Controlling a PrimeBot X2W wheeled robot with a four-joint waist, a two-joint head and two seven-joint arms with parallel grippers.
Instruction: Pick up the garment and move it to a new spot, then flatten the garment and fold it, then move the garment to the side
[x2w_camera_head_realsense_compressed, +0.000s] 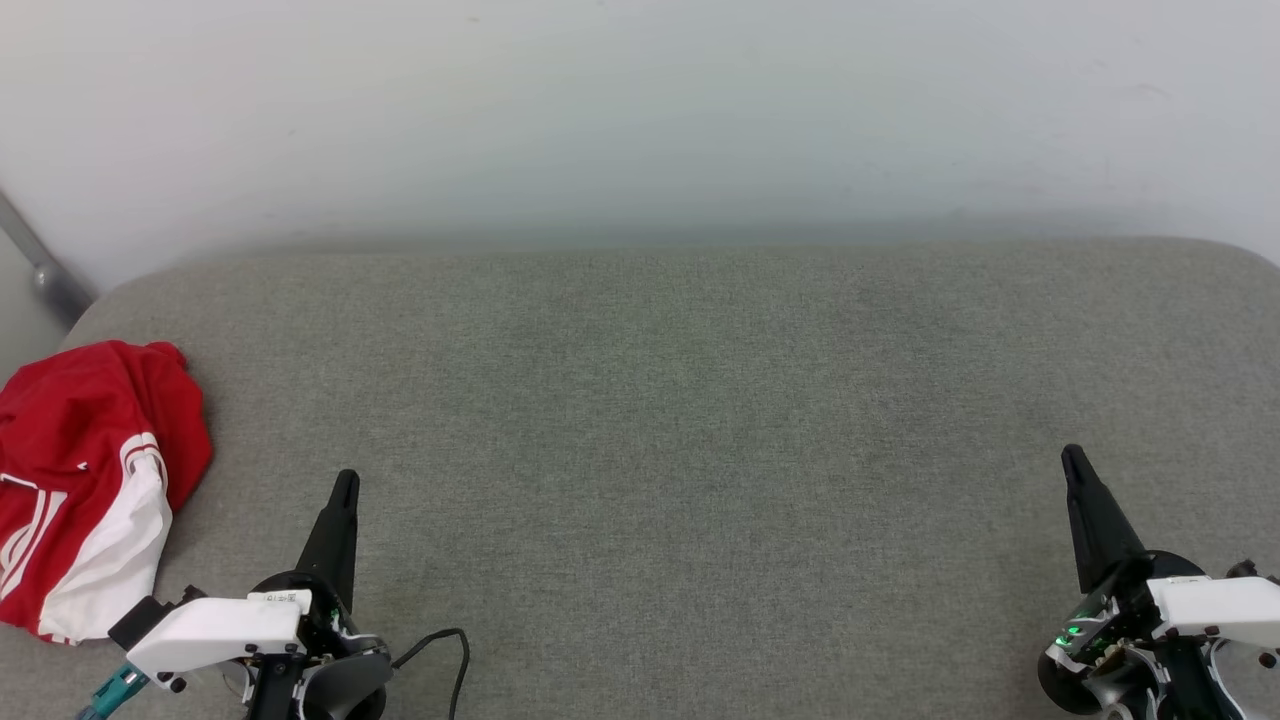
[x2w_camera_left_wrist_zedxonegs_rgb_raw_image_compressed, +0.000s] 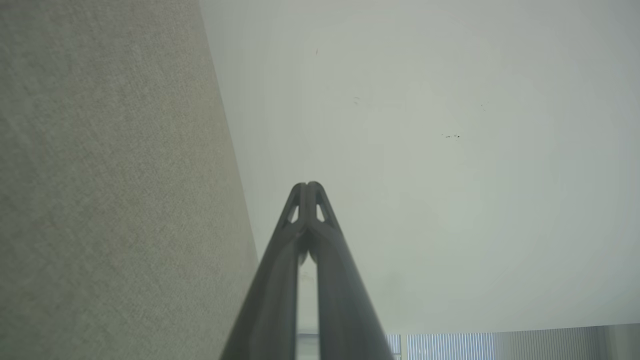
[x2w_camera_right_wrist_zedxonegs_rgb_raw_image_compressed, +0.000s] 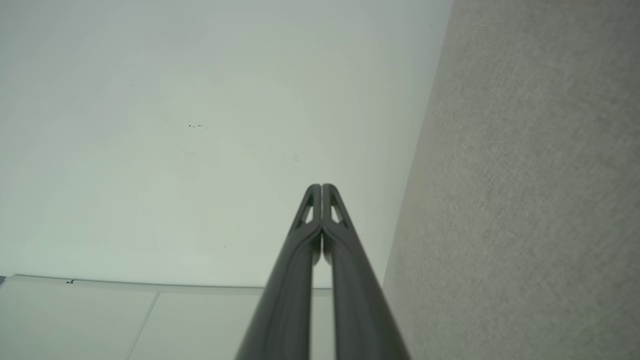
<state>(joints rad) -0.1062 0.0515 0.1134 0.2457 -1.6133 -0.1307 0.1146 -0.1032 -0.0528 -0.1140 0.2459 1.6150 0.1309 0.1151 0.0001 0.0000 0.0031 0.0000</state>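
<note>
The garment (x2w_camera_head_realsense_compressed: 85, 480) is a crumpled red jersey with a white sleeve and red-white stripe trim, lying in a heap at the far left edge of the grey padded surface (x2w_camera_head_realsense_compressed: 680, 420). My left gripper (x2w_camera_head_realsense_compressed: 345, 482) rests at the lower left, just right of the heap and apart from it, its fingers pressed together with nothing between them. In the left wrist view the left gripper (x2w_camera_left_wrist_zedxonegs_rgb_raw_image_compressed: 307, 186) shows both tips touching. My right gripper (x2w_camera_head_realsense_compressed: 1072, 455) stands at the lower right, far from the garment, also shut and empty. Its tips (x2w_camera_right_wrist_zedxonegs_rgb_raw_image_compressed: 321, 187) meet in the right wrist view.
A pale wall (x2w_camera_head_realsense_compressed: 640, 110) rises right behind the padded surface. A grey metal post (x2w_camera_head_realsense_compressed: 40, 265) leans at the far left beside the surface's rounded corner. A black cable (x2w_camera_head_realsense_compressed: 445, 650) loops by my left wrist. The surface's middle is bare grey fabric.
</note>
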